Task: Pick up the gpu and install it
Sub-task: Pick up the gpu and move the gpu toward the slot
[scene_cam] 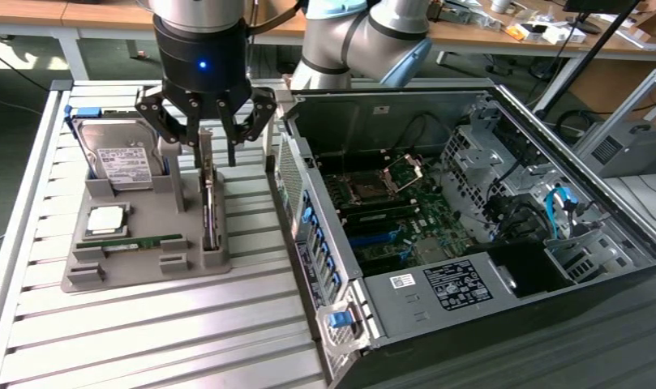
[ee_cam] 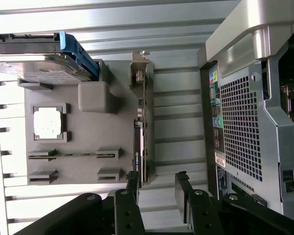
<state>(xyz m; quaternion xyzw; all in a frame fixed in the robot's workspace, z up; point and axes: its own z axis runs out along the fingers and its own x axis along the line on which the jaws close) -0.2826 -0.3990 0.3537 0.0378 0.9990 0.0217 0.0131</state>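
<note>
The gpu (scene_cam: 210, 207) stands on its long edge in a slot of the grey holder (scene_cam: 143, 271), its silver bracket at the far end. My gripper (scene_cam: 205, 152) hangs open just above that end, one dark finger on either side of the card's line and nothing held. In the wrist view the gpu (ee_cam: 141, 132) runs along the holder (ee_cam: 83, 137) toward my gripper (ee_cam: 157, 185). Its near end lies close to one of the fingertips (ee_cam: 133, 182) rather than midway between them. The open computer case (scene_cam: 447, 203) lies at the exterior view's right, its motherboard exposed.
In the holder a silver hard drive (scene_cam: 122, 158) stands beside the gpu, with a processor chip (scene_cam: 106, 219) and a narrow green memory stick (scene_cam: 133, 241) in front. The case wall (ee_cam: 250, 122) is close beside the holder. All this sits on a ribbed metal table (scene_cam: 176, 340).
</note>
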